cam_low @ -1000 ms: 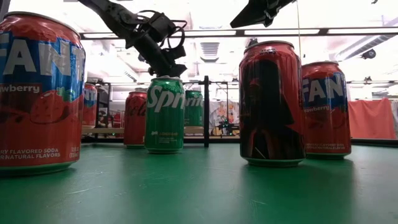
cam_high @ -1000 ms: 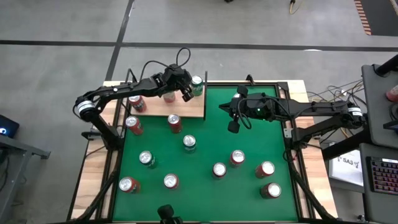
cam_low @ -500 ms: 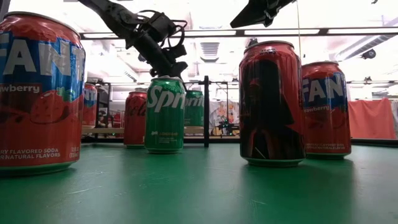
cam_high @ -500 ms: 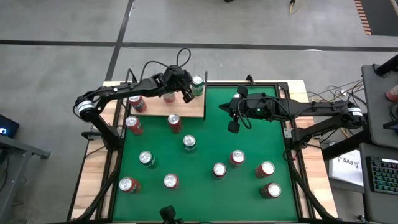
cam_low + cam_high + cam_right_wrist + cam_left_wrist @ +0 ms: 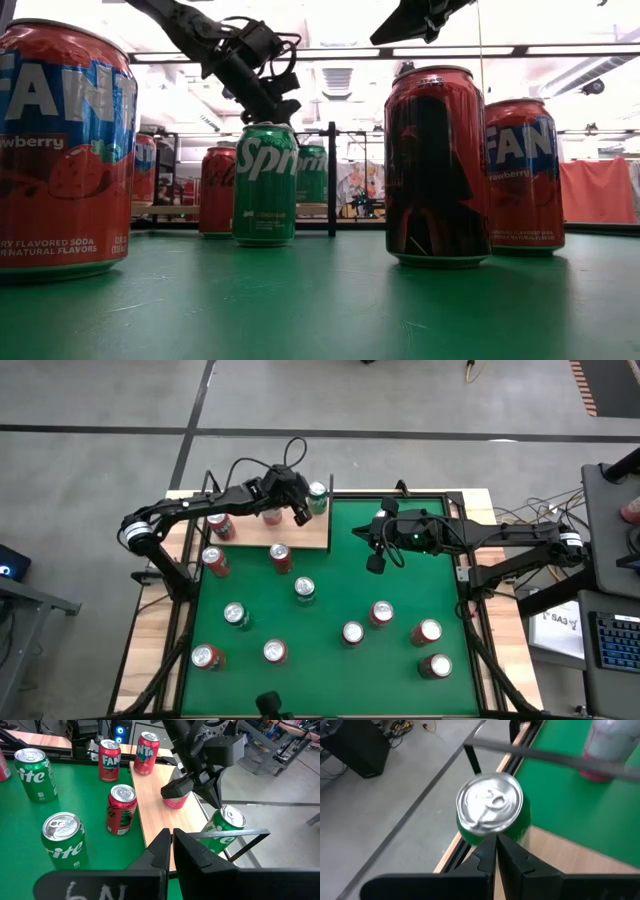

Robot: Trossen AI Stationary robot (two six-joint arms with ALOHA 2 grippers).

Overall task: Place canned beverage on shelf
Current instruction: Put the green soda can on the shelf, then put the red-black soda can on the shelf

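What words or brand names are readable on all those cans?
"FAN", "wberry", "RY FLAVORED SODA", "NATURAL FLAVORS": near red can, cut off at the frame edge.
"Spri": green can in the low view.
"FAN": red can at far right; smaller print below is blurred.
"ite": two green cans in the right wrist view.
"FAN": red can there.
"nta": red can beside it.
Dark red can: nothing readable.

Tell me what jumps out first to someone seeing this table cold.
Soda cans stand scattered all over the green felt, red ones and green ones. At the far left corner sits the pale wood shelf, where the left gripper, shut, hangs just beside a green can at the shelf's outer corner. The right gripper, also shut, hovers empty over the felt.
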